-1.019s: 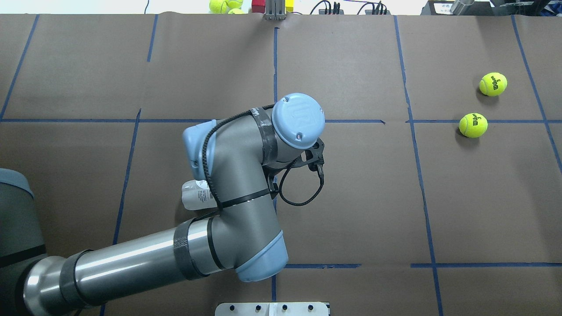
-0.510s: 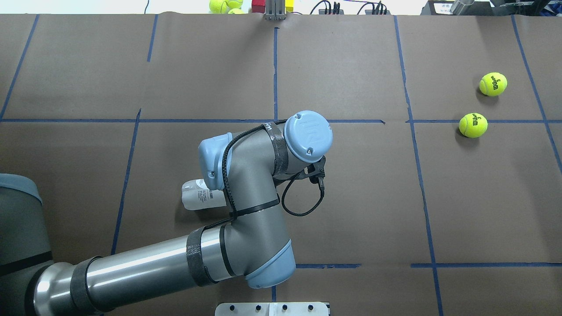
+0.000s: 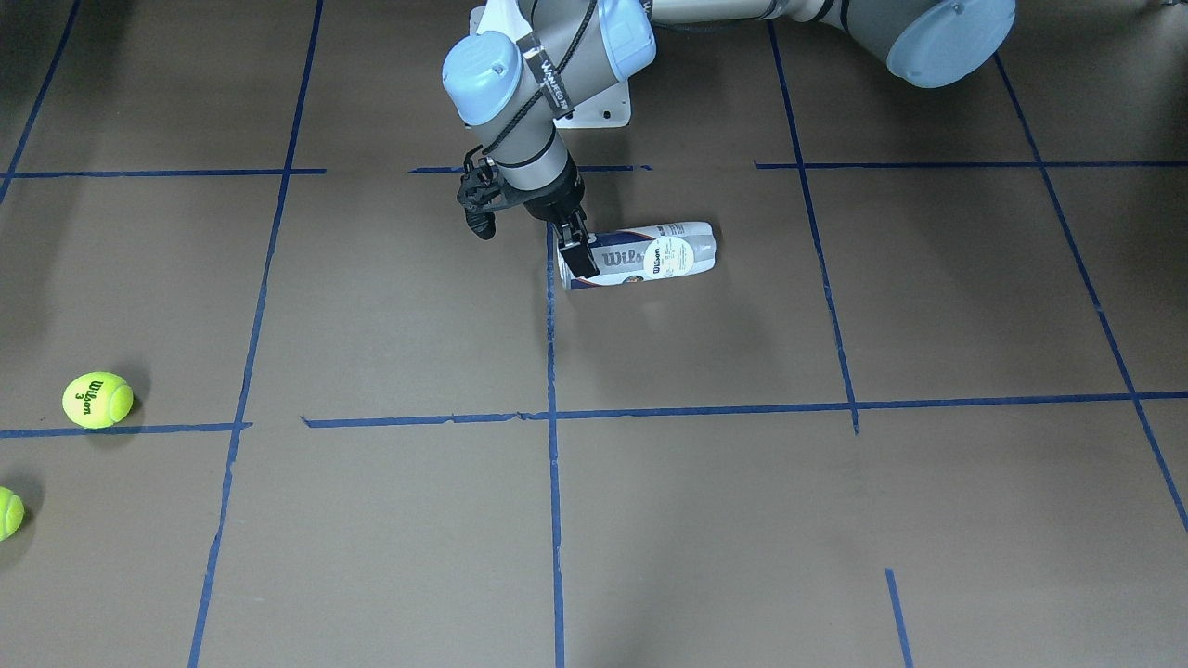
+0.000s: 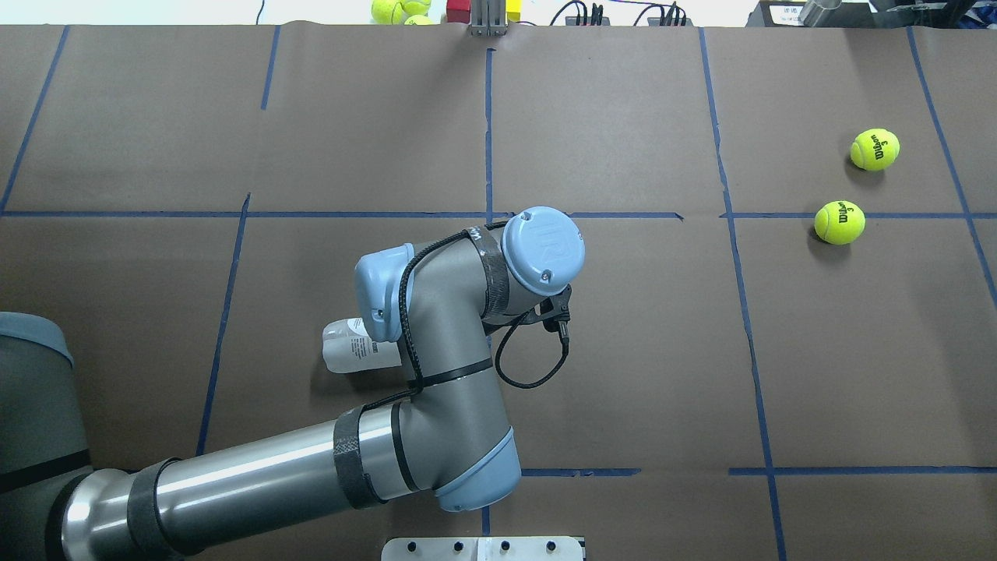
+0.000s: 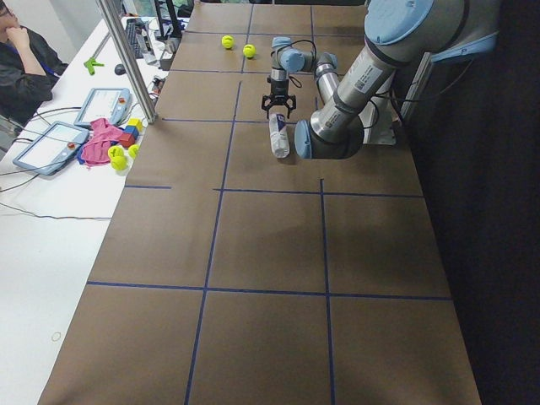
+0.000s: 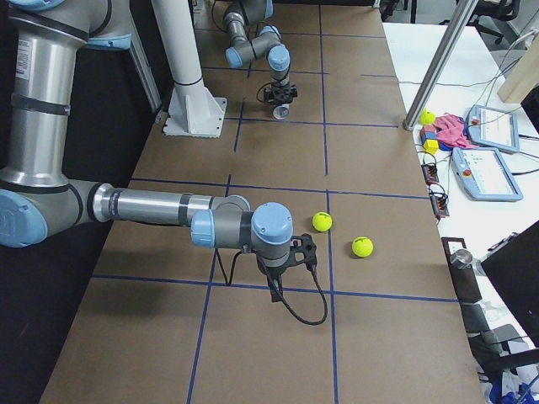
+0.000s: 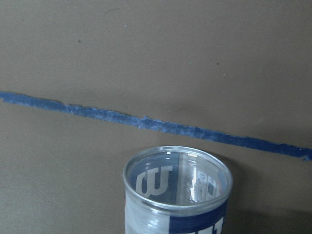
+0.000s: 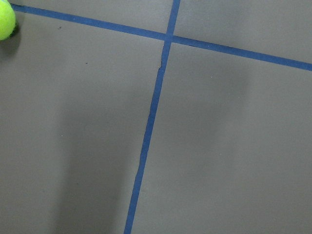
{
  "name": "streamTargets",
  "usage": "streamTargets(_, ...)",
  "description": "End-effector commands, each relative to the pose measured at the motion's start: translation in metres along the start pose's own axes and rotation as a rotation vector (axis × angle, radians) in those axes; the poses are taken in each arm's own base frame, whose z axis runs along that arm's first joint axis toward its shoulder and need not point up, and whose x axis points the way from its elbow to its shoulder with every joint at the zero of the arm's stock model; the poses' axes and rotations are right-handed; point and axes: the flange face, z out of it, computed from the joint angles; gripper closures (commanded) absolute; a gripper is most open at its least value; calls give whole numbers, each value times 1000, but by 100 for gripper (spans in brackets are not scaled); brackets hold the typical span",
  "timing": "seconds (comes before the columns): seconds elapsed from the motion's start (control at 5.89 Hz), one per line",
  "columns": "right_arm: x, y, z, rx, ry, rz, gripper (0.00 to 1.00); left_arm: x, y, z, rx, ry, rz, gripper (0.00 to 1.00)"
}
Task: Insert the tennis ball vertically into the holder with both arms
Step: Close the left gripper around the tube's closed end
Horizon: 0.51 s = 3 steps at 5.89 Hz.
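The holder (image 3: 650, 255), a clear Wilson can, lies on its side on the brown table. It also shows in the overhead view (image 4: 350, 352) and the exterior left view (image 5: 278, 137). Its open mouth (image 7: 176, 179) fills the bottom of the left wrist view. My left gripper (image 3: 574, 250) points down at the can's open end, open, with one finger in front of the can. Two tennis balls (image 4: 840, 222) (image 4: 874, 149) lie at the far right. My right gripper (image 6: 273, 286) hangs near them; I cannot tell whether it is open. One ball (image 8: 5, 18) edges the right wrist view.
The white pedestal base (image 4: 483, 548) is at the near table edge. More balls and coloured blocks (image 4: 397, 9) lie beyond the far edge. A side table holds tablets (image 6: 488, 168). A person (image 5: 21, 59) sits beside it. Blue tape lines grid the table.
My left wrist has moved down, over the can's open end. The can and the two balls have not moved.
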Motion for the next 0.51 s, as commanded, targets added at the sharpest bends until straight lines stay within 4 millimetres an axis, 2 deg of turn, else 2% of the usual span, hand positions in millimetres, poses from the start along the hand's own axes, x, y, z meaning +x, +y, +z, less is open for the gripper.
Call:
streamTargets(0.0, 1, 0, 1, -1, 0, 1, 0, -2, -8, 20, 10, 0, 3, 0)
streamTargets(0.34, 4, 2, 4, -9, -1, 7, 0, -3, -11, 43, 10, 1, 3, 0)
